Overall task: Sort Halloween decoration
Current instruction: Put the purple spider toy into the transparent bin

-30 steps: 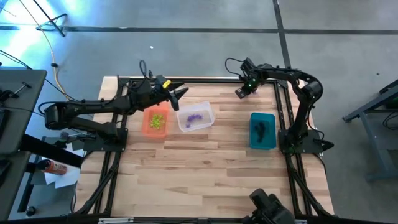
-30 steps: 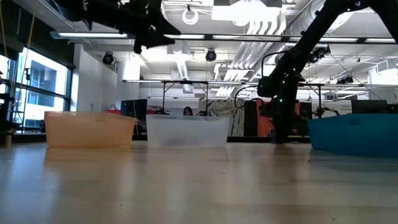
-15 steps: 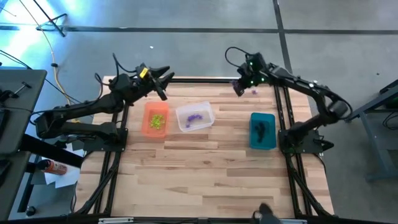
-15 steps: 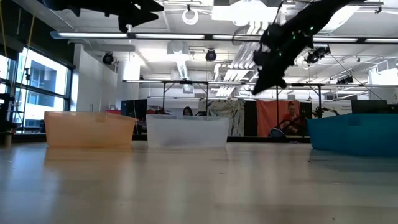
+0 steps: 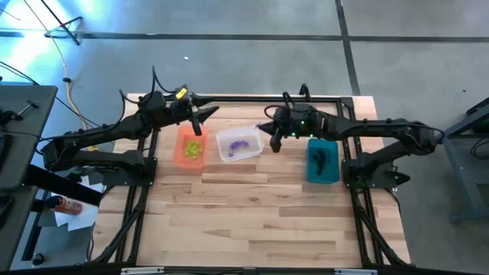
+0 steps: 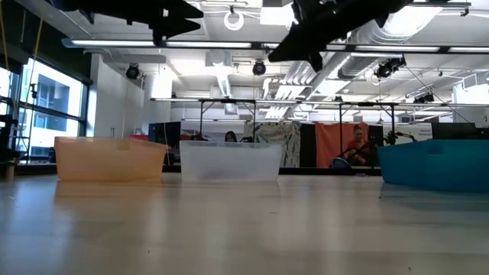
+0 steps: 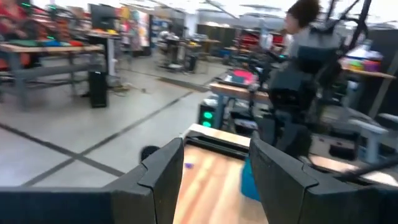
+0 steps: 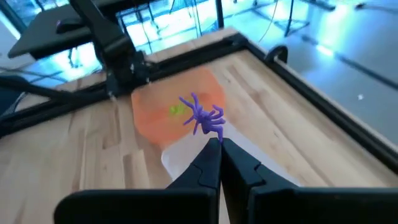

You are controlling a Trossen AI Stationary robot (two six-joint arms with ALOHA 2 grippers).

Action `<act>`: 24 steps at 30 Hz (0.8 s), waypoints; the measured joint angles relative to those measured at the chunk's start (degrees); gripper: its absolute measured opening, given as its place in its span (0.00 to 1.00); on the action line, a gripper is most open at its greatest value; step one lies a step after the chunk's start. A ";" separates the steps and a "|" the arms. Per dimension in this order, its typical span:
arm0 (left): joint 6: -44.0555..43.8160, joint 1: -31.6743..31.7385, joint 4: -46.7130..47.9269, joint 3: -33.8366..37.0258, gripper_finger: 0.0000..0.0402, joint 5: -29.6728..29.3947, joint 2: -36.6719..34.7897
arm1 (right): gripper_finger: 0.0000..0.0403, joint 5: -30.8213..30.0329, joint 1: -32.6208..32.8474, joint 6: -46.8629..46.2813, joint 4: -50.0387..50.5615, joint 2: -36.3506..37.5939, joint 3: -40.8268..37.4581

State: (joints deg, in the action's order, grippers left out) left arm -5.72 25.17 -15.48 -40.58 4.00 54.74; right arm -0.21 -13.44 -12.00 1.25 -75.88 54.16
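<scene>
A purple spider trinket (image 8: 202, 117) is pinched at one leg by the right pincer (image 8: 221, 148), carried high beside the clear bin (image 5: 239, 143). So thin a hold could be lost early, dropping it onto the clear bin's rim or onto the tabletop (image 5: 252, 206). The left pincer (image 7: 214, 163) is held spread and empty above the orange bin.
</scene>
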 joint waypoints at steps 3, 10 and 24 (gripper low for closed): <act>0.25 0.00 0.91 -0.01 0.42 3.63 0.00 | 0.00 -2.71 1.73 -0.15 -0.59 -1.25 1.68; -3.28 -0.04 0.74 0.00 0.42 7.40 -0.16 | 0.00 -2.77 1.82 -0.63 -0.40 -2.11 2.38; -15.22 -0.07 -5.49 -0.01 0.42 7.43 -0.28 | 0.00 7.82 -2.66 6.60 17.89 -17.19 16.48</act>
State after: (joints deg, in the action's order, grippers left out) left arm -20.94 25.10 -20.97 -40.59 11.43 54.46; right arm 7.61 -16.10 -5.40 19.14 -93.07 70.64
